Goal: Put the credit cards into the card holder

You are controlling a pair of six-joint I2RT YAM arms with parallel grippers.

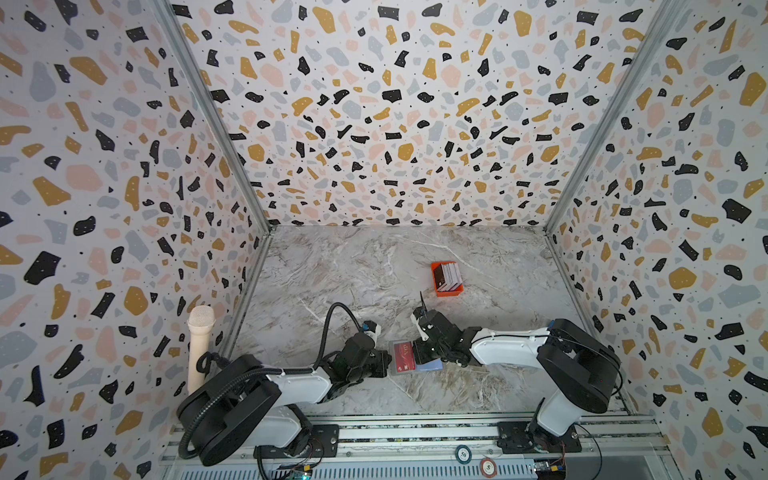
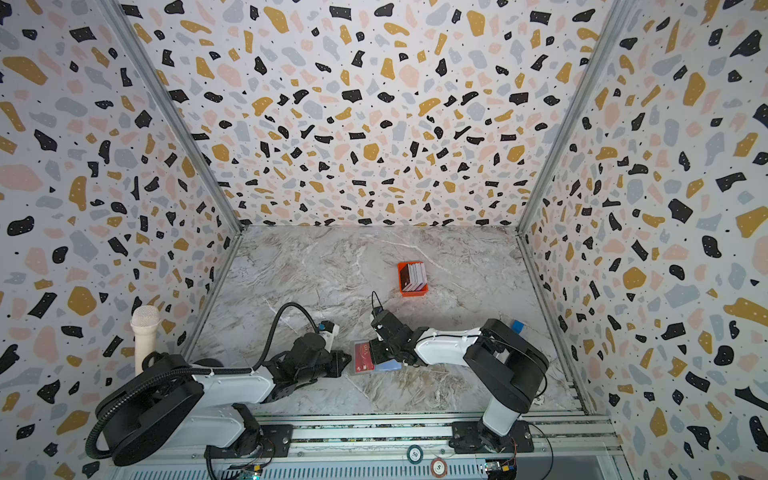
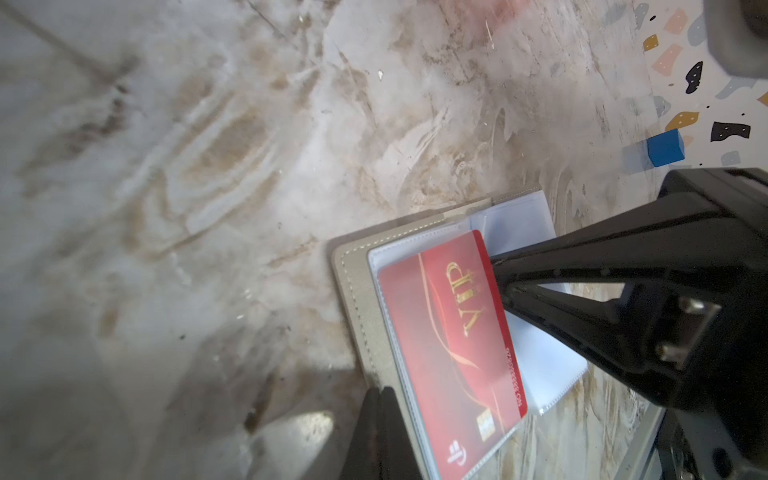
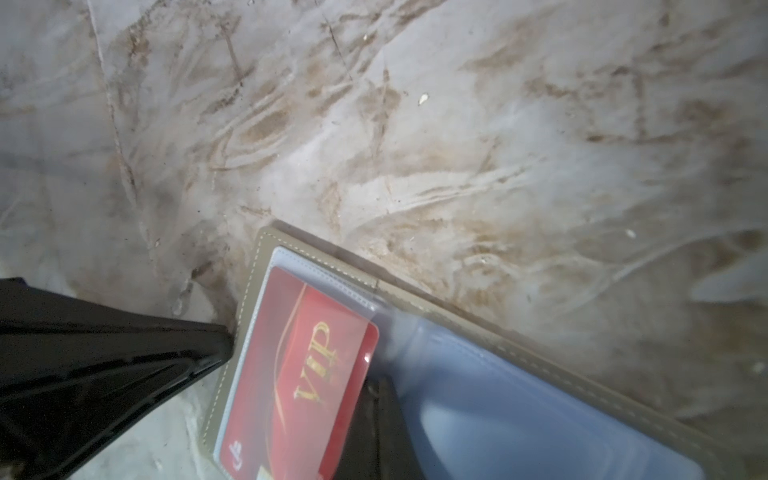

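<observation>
Poker chips, two of them, lie on the rail at my base, closest to the top camera and no part of this job. Further in, on the tabletop, the card holder lies open between my two arms, pale blue pockets up. The red card marked VIP sits in the pocket on the side nearer my left arm. In the left wrist view most of it lies under clear film, with a strip along one long edge seemingly uncovered.

My right jaws are together and empty, their tip touching that exposed edge, so I judge I am nudging the card home, not carrying it. My left jaws are together too, tip against the outer edge of the grey cover, bracing it as I read it. I see nothing pinched between them.

That makes one card nearly stowed. The rest of the credit cards, the dark one among them, stand on edge in the orange tray, well apart from the holder. The task is in its early part: seat the red one, then fetch the others.
</observation>
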